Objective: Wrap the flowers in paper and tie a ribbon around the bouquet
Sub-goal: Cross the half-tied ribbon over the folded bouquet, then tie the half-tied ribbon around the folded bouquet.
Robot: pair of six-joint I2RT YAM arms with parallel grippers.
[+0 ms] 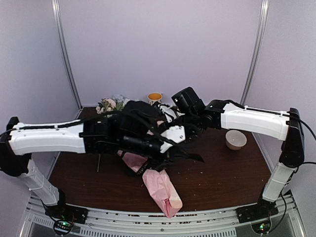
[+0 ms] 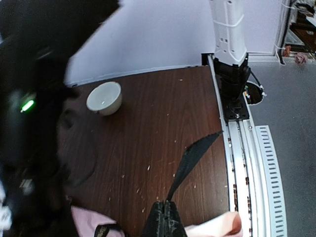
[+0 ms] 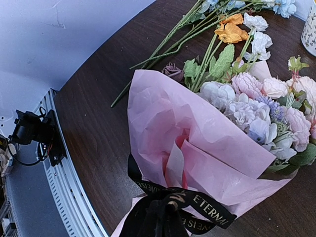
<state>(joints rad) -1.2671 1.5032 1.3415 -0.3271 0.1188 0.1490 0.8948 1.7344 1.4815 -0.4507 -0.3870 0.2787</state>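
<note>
My left pincer (image 2: 165, 210) and right pincer (image 3: 160, 217) pinch shut on the floppy flat black ribbon (image 2: 195, 158) round the pink paper bouquet (image 3: 197, 148); I'd hold its ends.

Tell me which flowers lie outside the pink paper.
The loose stems with orange and white blooms, bare on the table beyond the bouquet; its pink and lilac blooms sit inside the paper.
</note>
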